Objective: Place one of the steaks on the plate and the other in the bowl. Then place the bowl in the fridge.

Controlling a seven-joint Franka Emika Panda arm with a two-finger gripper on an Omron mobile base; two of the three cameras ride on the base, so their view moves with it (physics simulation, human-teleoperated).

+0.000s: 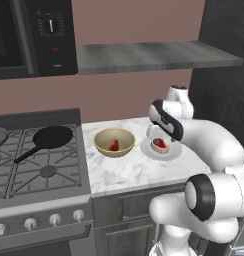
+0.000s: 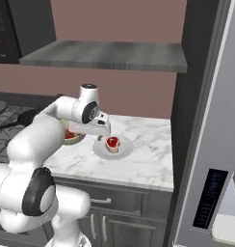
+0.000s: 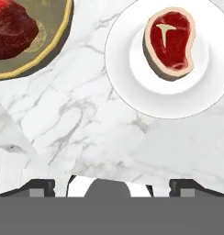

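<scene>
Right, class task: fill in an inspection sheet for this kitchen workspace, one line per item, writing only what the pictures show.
Surface: white marble counter, bare around the dishes.
Job's things: one steak lies on the plate; other steak lies in the bowl; bowl beside the plate on the counter; fridge to the right.
Clutter: black frying pan on the stove.
Grippers: gripper open, empty, above the counter near the plate.
Cables: nothing seen.
Surroundings: microwave, grey shelf, dark cabinets.
</scene>
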